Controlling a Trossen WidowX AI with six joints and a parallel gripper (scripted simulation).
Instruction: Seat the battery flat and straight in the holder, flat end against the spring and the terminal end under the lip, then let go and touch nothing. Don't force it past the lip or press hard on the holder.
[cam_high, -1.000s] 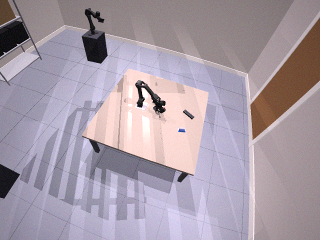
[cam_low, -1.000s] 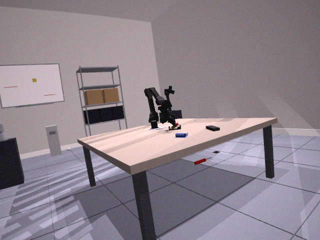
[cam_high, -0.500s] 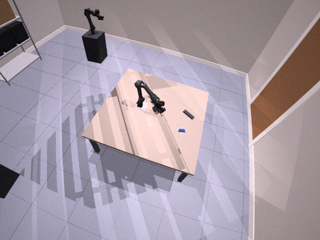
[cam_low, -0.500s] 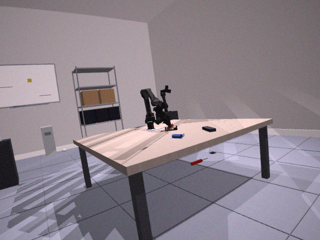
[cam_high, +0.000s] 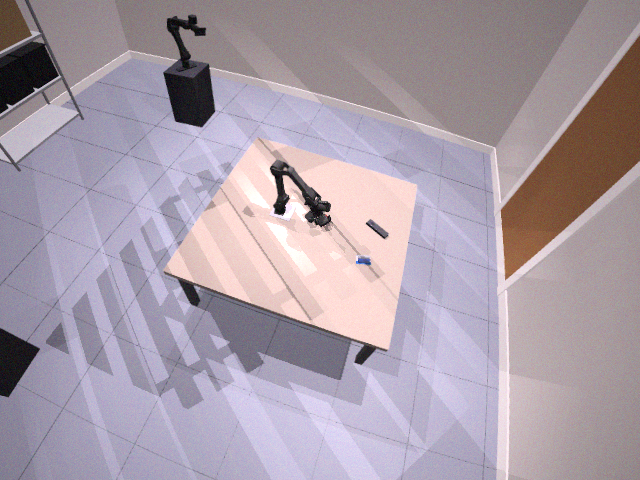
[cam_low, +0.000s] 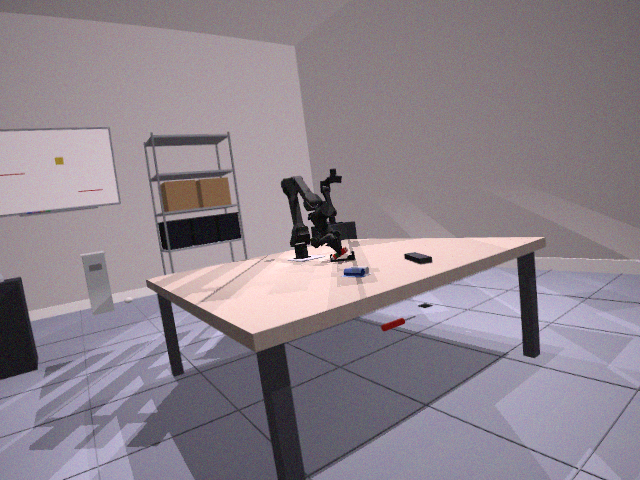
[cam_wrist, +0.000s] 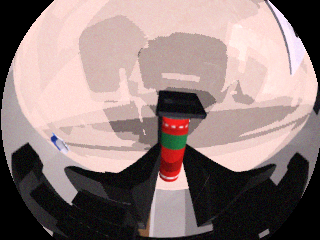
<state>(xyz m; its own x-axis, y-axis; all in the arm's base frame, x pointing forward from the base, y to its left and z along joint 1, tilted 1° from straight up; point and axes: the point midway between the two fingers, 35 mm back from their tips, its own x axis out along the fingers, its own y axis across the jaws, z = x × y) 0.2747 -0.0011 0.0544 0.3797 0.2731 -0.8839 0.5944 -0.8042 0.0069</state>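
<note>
My gripper (cam_wrist: 171, 147) is shut on the battery (cam_wrist: 174, 147), a red cylinder with a green band and a white-marked end. It sits lengthwise between the two dark fingers. Its far end points at the small black holder (cam_wrist: 182, 103), which lies on the table just beyond it. I cannot tell whether that end touches the holder. In the exterior view the gripper (cam_low: 334, 246) is low over the table, with the red battery (cam_low: 339, 252) tilted at the holder (cam_low: 347, 256). In the top view the gripper (cam_high: 323, 221) is just right of the arm's base.
A small blue object (cam_high: 363, 260) lies on the table to the right; it also shows in the exterior view (cam_low: 355, 270). A flat black block (cam_high: 376, 228) lies farther right. The arm stands on a white plate (cam_high: 282, 211). A red-handled tool (cam_low: 392, 323) lies on the floor.
</note>
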